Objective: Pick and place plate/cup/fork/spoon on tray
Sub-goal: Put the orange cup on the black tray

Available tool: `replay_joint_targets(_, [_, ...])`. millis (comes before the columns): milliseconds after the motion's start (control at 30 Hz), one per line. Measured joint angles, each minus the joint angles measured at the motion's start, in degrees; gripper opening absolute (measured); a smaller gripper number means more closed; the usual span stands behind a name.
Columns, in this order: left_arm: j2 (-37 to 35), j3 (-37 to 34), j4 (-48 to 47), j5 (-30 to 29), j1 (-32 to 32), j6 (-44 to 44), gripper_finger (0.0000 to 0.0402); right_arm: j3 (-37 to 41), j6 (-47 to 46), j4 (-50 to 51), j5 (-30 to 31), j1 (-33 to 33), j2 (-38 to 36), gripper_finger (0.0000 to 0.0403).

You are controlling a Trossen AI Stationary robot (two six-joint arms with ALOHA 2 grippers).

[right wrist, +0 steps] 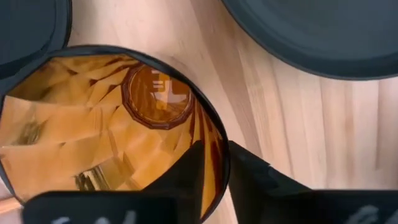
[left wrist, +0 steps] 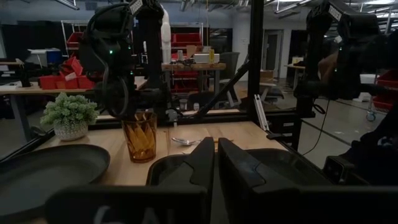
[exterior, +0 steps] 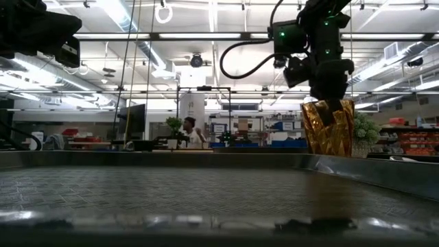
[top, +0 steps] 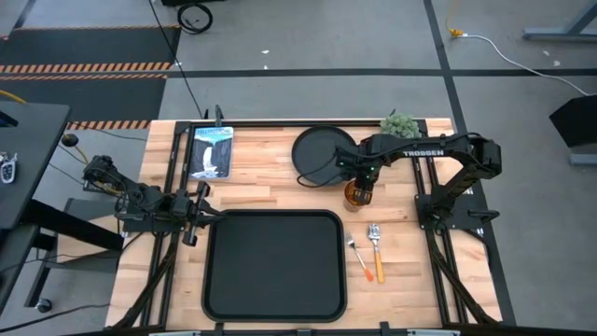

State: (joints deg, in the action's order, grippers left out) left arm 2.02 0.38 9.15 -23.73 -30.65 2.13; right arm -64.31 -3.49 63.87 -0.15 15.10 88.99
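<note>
Right wrist view: right end effector (right wrist: 214,168) pinches the cup (right wrist: 112,124) wall, one finger inside, one outside.

The tray (top: 274,266) lies at the table's (top: 270,191) six o'clock side. At about twelve o'clock from it sits the plate (top: 320,154). The right gripper (top: 360,187) hangs over the cup (top: 358,194), just at the plate's four o'clock; its fingers seem to be at the cup's rim, though the arm hides the grip. The spoon (top: 357,255) and fork (top: 376,250) lie side by side at the tray's three o'clock. The left gripper (top: 198,215) waits at the tray's ten o'clock corner.
</note>
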Motion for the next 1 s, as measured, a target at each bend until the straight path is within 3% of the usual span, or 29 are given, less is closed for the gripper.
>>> replay_joint_targets(233, [0.0,0.0,0.0,-0.01,-0.02,0.0,0.0029,-2.39,0.13,1.54,0.03,1.12,-0.04,0.0012])
replay_joint_targets(500, [0.0,-0.01,0.01,-0.02,-0.02,0.0,0.003,-6.28,0.56,5.09,-1.42,2.07,-0.02,0.0013])
replay_joint_targets(833, [0.0,-0.02,0.01,-0.01,-0.01,0.0,0.003,-22.52,0.71,18.26,-4.48,1.73,-0.01,0.0013])
replay_joint_targets(1000, [0.0,-0.01,0.01,0.0,0.0,0.0,0.003,-26.98,-0.45,20.01,-7.01,-0.02,-0.03,0.0013])
